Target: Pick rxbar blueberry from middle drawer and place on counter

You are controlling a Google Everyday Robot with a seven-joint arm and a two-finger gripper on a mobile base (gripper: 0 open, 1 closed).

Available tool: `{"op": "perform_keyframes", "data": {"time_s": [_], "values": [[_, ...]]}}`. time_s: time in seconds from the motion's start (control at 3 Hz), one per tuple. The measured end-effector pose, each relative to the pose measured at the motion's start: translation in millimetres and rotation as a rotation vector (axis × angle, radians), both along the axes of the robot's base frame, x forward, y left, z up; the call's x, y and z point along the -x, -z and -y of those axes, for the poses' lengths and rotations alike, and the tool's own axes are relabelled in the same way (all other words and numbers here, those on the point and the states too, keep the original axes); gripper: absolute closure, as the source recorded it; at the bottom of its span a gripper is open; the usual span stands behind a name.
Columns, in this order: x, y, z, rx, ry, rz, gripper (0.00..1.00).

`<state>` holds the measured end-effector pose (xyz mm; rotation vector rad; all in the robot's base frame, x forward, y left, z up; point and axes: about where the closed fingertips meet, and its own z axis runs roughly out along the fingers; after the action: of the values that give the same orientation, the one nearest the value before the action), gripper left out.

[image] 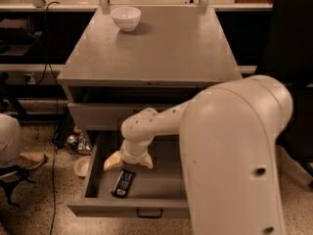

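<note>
The rxbar blueberry [123, 182] lies flat on the floor of the open middle drawer [112, 209], near its front left. It has a dark wrapper with pale markings. My gripper [129, 162] hangs inside the drawer just above and behind the bar, with its two cream fingers [112, 163] spread open and nothing between them. My white arm reaches in from the right and hides the right half of the drawer. The grey counter [161, 43] is the cabinet top above.
A white bowl [125, 17] stands at the counter's back left. A shallower shut drawer front [98, 115] sits above the open drawer. Cables, a small plate [80, 166] and clutter lie on the floor to the left. A dark chair [293, 72] stands at the right.
</note>
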<state>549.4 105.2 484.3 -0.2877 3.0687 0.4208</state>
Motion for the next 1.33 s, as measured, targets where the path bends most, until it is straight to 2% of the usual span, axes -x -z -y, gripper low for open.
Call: {"op": "perform_keyframes", "data": {"time_s": [0.33, 1.0, 1.33], "values": [[3.0, 23.4, -16.6, 0.031, 0.015, -0.033, 0.00], [-3.2, 58.2, -34.4, 0.039, 0.132, -0.037, 0.00], [-3.6, 62.5, -37.8, 0.046, 0.135, -0.040, 0.00]]}}
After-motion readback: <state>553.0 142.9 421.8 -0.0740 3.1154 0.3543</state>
